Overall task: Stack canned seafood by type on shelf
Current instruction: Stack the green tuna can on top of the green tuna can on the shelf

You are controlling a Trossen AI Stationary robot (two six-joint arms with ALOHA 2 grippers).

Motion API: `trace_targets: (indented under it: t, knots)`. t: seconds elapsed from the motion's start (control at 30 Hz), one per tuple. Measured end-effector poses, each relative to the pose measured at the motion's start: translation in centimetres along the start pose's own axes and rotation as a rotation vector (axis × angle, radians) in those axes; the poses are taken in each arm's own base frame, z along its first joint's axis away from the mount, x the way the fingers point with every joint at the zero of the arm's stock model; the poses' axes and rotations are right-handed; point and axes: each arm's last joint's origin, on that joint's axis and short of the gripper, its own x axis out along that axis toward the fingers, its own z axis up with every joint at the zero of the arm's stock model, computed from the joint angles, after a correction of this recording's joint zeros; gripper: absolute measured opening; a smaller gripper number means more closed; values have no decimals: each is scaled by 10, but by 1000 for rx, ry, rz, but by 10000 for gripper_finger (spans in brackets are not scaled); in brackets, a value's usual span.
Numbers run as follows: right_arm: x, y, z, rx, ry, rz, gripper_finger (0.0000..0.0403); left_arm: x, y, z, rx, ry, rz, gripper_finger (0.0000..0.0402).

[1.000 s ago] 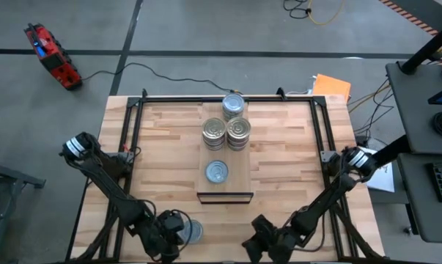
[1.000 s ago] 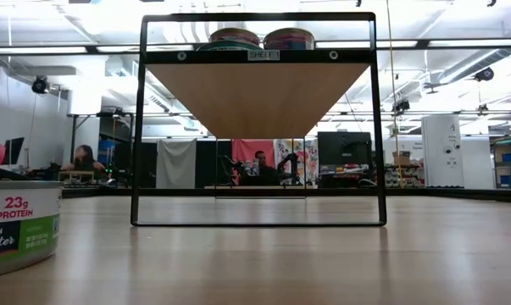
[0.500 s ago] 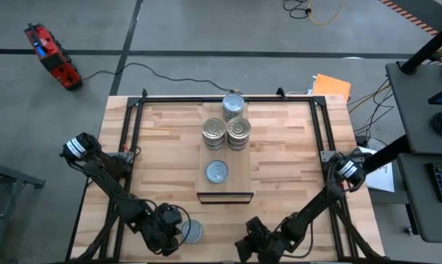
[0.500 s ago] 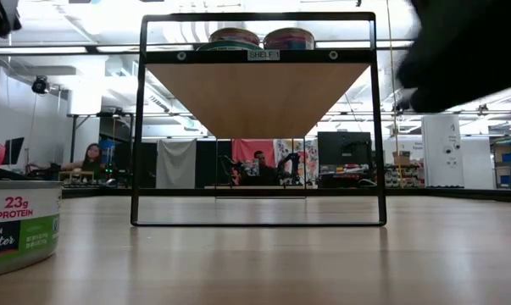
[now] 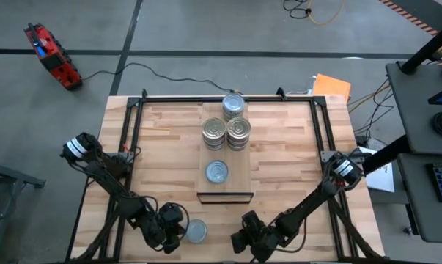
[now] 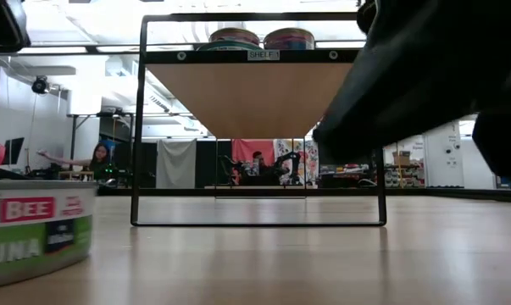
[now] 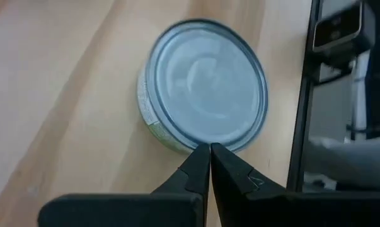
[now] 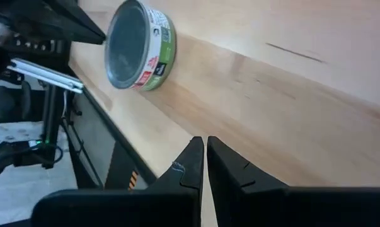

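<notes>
One pale blue-topped tin (image 5: 196, 232) stands on its base on the table near the near edge; it also shows in the low view (image 6: 30, 229) and in both wrist views (image 7: 205, 85) (image 8: 139, 44). My left gripper (image 5: 181, 230) (image 7: 210, 149) is shut, right at the tin's left side. My right gripper (image 5: 240, 238) (image 8: 204, 142) is shut, low over the near edge to the tin's right, and touches nothing. On the shelf (image 5: 240, 174) stand one blue-topped tin (image 5: 217, 172) and three silver ringed ones (image 5: 226, 130). My left gripper meets the tin with its shut fingertips (image 7: 202, 157) at the rim and side wall (image 7: 177, 142) of its left side. The fingers come from the table's left, slanting down. The tin stands upright on the table.
The shelf is a raised plank on a black frame (image 6: 259, 97) at mid-table, with tins (image 6: 262, 37) on top. Black rails (image 5: 135, 139) run along the table's left and right sides. The right arm (image 6: 424, 76) looms large in the low view. Bare tabletop lies on both sides of the shelf.
My right gripper has travelled along the near edge toward the table's left, closer to the tin. My left gripper has shifted a little toward the table's far side. The tin has slid slightly rightward and turned about, showing another part of its label.
</notes>
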Motion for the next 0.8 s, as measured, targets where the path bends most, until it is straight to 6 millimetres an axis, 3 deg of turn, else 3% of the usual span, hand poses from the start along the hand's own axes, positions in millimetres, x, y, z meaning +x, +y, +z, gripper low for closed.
trace_targets:
  t: [0.27,0.8]
  knots:
    - [3,-4,-1,18,-2,-11,13,5,3,2,-14,-70,16,0]
    - [4,-3,0,8,-41,0,13,44,-31,8,26,-135,-24,0]
